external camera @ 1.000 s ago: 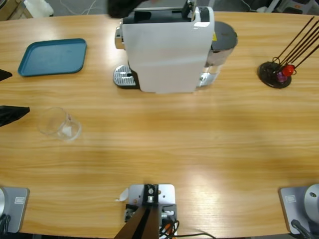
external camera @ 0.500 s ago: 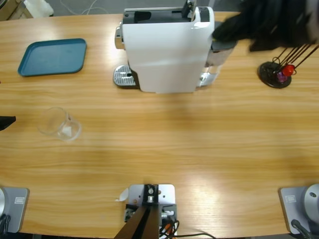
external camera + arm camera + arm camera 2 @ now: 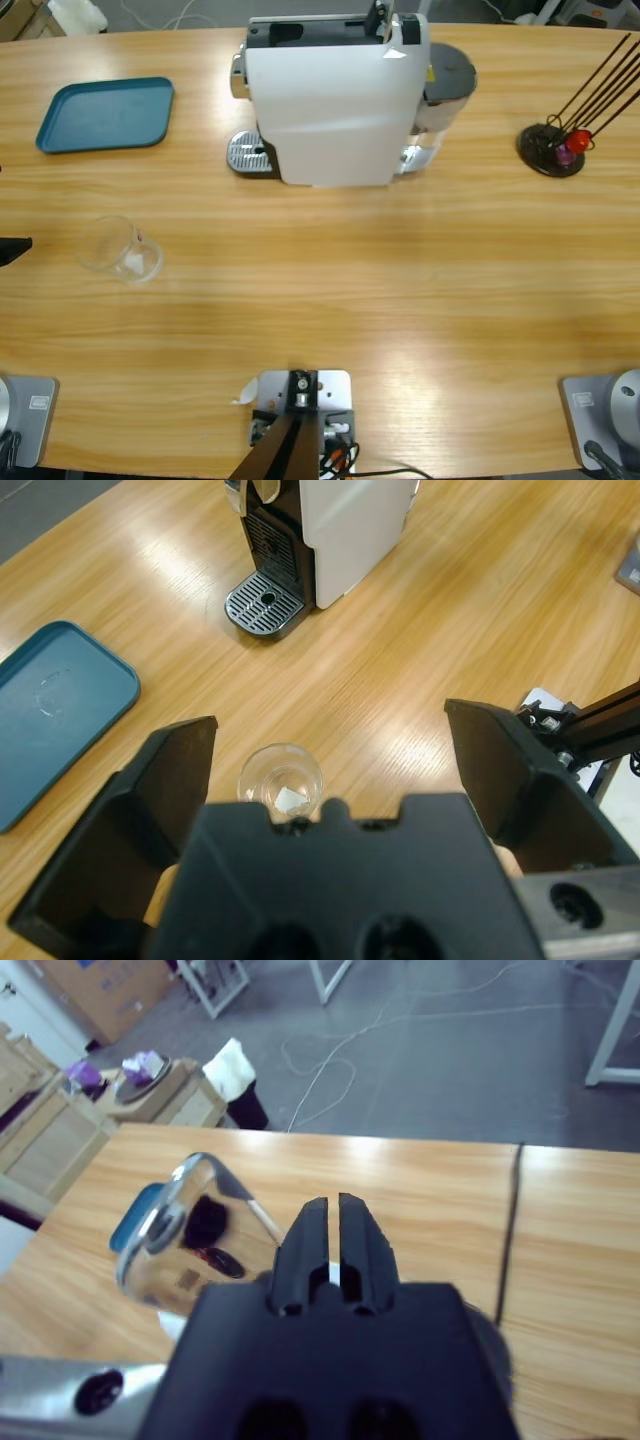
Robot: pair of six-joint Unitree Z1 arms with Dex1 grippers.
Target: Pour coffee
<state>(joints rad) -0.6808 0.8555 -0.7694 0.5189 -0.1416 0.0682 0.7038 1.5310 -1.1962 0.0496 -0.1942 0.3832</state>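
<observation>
The left gripper (image 3: 330,770) hangs above the table with its two black jaws spread wide apart and nothing between them, looking down along its black body. Only a dark tip shows at the left edge of the high view. The right gripper (image 3: 333,1232) points out level, jaws pressed together, holding nothing.

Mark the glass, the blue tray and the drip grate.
glass (image 3: 118,249), high view, on its clear base.
blue tray (image 3: 105,115), high view, on the middle of its flat floor.
drip grate (image 3: 265,604), left wrist view, on the round metal grille under the spout.
</observation>
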